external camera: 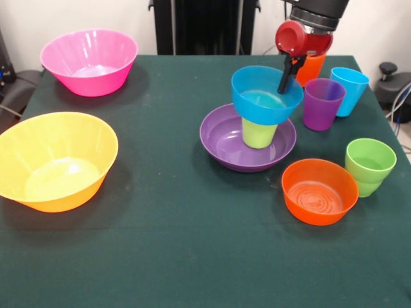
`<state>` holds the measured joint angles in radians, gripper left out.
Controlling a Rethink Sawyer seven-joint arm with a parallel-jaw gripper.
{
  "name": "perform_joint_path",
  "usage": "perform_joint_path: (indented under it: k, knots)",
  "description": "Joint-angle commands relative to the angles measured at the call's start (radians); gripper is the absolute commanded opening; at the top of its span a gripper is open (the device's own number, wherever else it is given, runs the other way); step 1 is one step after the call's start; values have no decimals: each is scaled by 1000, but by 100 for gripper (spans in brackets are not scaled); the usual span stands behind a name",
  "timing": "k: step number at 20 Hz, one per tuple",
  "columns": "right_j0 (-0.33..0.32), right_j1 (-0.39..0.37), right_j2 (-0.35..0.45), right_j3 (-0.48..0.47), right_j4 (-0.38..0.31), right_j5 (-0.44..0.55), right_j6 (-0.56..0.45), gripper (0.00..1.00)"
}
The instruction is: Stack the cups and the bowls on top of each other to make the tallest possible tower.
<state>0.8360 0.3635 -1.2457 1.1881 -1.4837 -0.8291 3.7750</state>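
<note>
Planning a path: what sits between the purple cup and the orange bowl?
Nothing; the front view shows bare green table between the purple cup and orange bowl.

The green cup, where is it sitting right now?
In the front view the green cup stands upright on the table at the right side, just right of the orange bowl and in front of the purple cup.

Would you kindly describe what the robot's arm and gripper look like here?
The arm enters from the top edge as a black cylindrical link with a grey band. Below it sits a rounded red housing. The gripper is slim and black. No cables or markings are visible on it.
</note>
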Motion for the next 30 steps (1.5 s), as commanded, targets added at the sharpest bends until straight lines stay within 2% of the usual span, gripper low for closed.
perform_joint_path:
  k: [1, 11, 19, 30]
  knots:
    - [5, 63, 119, -126, -37, -106, 341, 0]
    - [8, 61, 109, -121, -30, -131, 351, 0]
    - [9, 39, 123, -129, 17, -78, 319, 0]
    - [14, 34, 117, -124, 7, -101, 338, 0]
